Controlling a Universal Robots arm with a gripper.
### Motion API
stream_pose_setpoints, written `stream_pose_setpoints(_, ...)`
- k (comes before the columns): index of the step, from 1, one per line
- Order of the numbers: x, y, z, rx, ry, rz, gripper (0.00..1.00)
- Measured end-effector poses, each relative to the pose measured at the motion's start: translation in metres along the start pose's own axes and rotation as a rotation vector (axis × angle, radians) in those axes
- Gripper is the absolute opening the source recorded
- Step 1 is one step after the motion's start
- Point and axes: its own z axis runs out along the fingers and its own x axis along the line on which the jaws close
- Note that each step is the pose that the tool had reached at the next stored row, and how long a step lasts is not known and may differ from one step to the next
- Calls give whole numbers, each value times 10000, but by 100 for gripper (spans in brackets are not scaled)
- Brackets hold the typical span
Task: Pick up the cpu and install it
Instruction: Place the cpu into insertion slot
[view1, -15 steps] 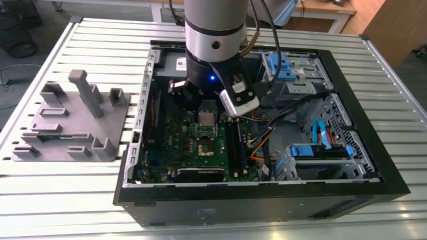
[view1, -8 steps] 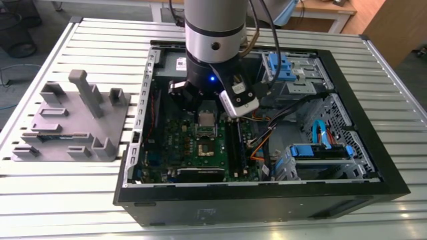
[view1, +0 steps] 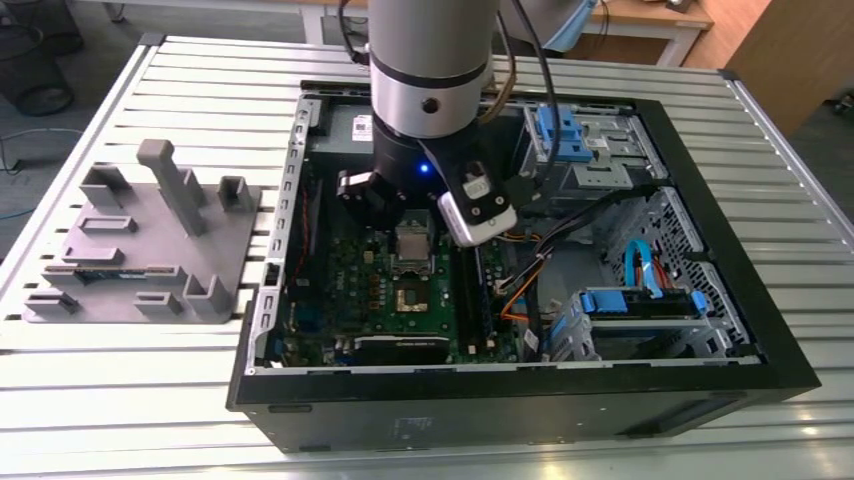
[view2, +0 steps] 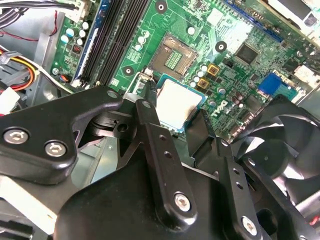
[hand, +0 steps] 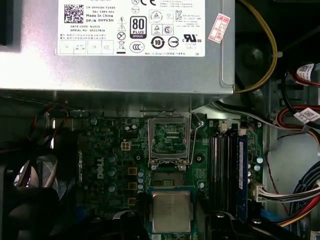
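Observation:
The cpu (hand: 171, 207), a small square chip with a shiny silver top, sits between my gripper's (hand: 172, 221) two black fingers (hand: 131, 220), which are shut on its edges. In the second wrist view the cpu (view2: 180, 100) hangs over the green motherboard (view2: 235, 30) in my gripper (view2: 176, 107), just short of the empty open socket (view2: 172, 57). The socket (hand: 169, 177) shows its pin field, and its hollow metal frame (hand: 170, 142) is swung back toward the power supply. In the exterior view my arm (view1: 427, 90) reaches down into the open computer case, above the socket (view1: 407, 293).
A silver power supply (hand: 125, 50) borders the board. Dark memory slots (hand: 225, 160) run beside the socket, and a black fan (view2: 285, 135) is close to my fingers. Coloured cables (view1: 534, 290) and a drive cage (view1: 641, 305) fill the case's right side. A grey fixture (view1: 140, 250) stands outside the case.

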Motion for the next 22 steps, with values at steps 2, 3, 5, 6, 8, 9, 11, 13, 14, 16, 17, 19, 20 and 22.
stream_pose_setpoints(2,0,-6,29,1,1,-1,47)
stream_pose_setpoints(3,0,-9,46,1,0,-1,47)
stream_pose_setpoints(5,1,-15,79,1,1,0,47)
stream_pose_setpoints(6,1,-18,95,1,0,-1,47)
stream_pose_setpoints(8,1,-23,125,1,0,-1,47)
stream_pose_setpoints(9,2,-25,136,4,0,0,47)
stream_pose_setpoints(11,2,-27,155,10,0,-1,47)
stream_pose_setpoints(13,2,-32,175,13,0,-1,47)
stream_pose_setpoints(14,2,-35,185,13,0,-1,47)
stream_pose_setpoints(16,3,-36,196,17,1,-1,47)
stream_pose_setpoints(17,3,-36,197,19,2,-1,47)
stream_pose_setpoints(19,2,-36,198,18,1,-1,47)
stream_pose_setpoints(20,2,-36,199,16,0,-1,47)
stream_pose_setpoints(22,2,-36,200,16,0,-1,47)
